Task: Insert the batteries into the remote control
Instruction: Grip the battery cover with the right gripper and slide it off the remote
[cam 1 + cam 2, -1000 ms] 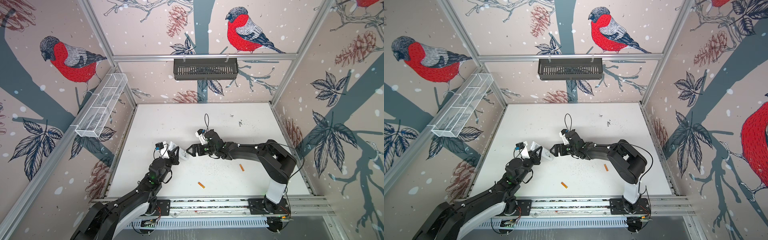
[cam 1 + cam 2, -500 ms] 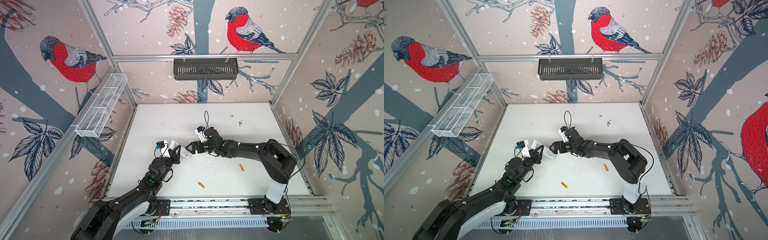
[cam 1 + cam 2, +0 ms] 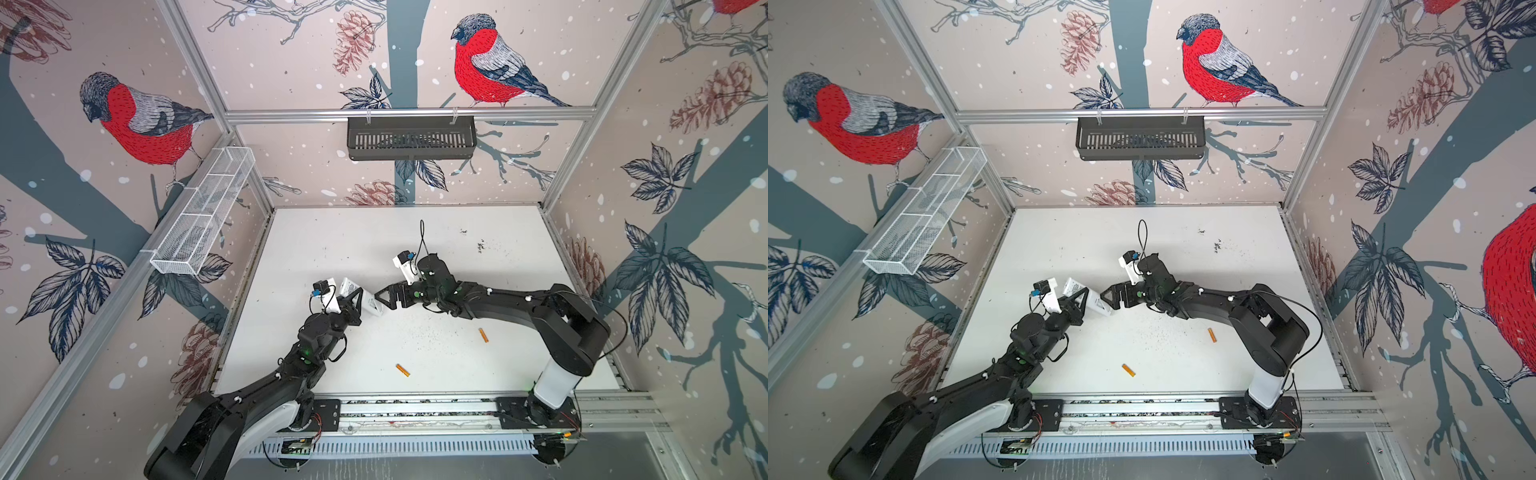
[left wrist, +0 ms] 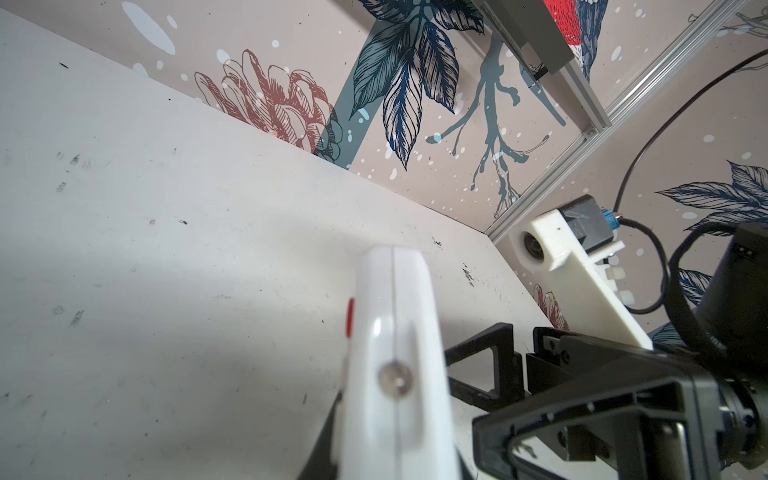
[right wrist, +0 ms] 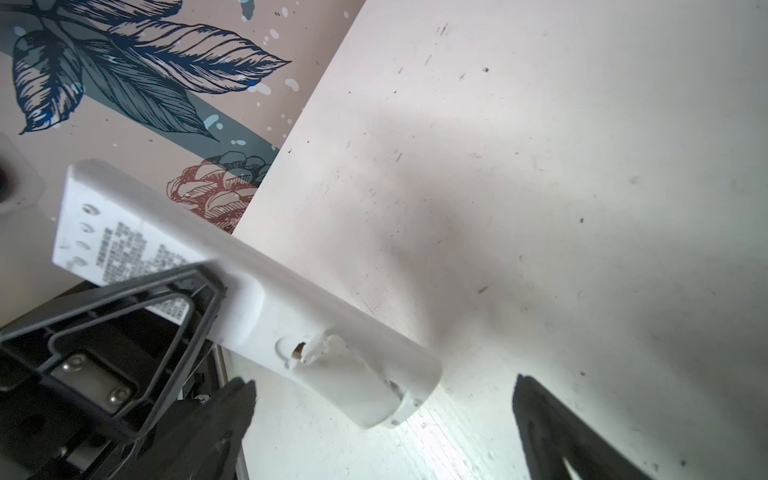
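Note:
The white remote control (image 3: 371,305) hangs tilted above the table, with my left gripper (image 3: 355,301) shut on its middle; both top views show this. Its printed label end (image 5: 104,241) points away from the right arm. My right gripper (image 5: 384,399) is open, and the remote's rounded end (image 5: 374,386) sits between its dark fingertips (image 5: 237,399) without touching them. In the left wrist view the remote (image 4: 395,353) is seen edge-on, with a red button on one side. Two orange batteries lie on the table, one near the front (image 3: 402,370) and one by the right arm (image 3: 483,335).
A black slotted basket (image 3: 411,137) hangs on the back wall and a white wire basket (image 3: 203,216) on the left wall. The arms' mounting rail (image 3: 415,409) runs along the table's front edge. Dark specks are scattered on the white table (image 3: 498,249).
The right gripper has risen a little and tilted slightly, still open. The left gripper keeps the remote in nearly the same place. The batteries have not moved.

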You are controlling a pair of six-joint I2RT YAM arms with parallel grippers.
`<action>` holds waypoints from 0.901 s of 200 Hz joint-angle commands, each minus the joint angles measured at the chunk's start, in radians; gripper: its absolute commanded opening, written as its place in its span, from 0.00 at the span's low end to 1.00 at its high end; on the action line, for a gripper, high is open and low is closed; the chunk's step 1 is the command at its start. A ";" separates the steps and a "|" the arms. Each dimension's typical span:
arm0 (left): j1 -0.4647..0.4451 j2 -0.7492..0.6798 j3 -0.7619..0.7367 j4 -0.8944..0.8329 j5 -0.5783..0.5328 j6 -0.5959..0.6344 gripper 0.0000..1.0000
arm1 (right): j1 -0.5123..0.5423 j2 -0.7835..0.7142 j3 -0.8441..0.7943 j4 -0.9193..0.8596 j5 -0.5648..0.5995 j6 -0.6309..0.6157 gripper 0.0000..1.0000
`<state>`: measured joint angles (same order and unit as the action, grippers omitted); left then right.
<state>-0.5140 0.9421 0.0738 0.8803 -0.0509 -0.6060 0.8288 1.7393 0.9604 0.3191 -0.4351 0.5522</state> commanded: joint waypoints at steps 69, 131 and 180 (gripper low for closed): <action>0.006 -0.036 0.087 -0.060 0.152 0.014 0.00 | 0.006 -0.037 -0.016 0.038 -0.045 -0.202 0.83; 0.005 -0.038 0.094 -0.065 0.158 0.012 0.00 | 0.016 -0.040 -0.008 0.031 -0.037 -0.224 0.65; 0.006 -0.029 0.094 -0.064 0.157 0.013 0.00 | 0.033 -0.049 0.002 0.025 -0.021 -0.240 0.51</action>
<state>-0.5106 0.9108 0.1608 0.7921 0.1005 -0.6006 0.8547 1.6993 0.9524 0.3233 -0.4671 0.3363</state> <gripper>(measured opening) 0.216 0.536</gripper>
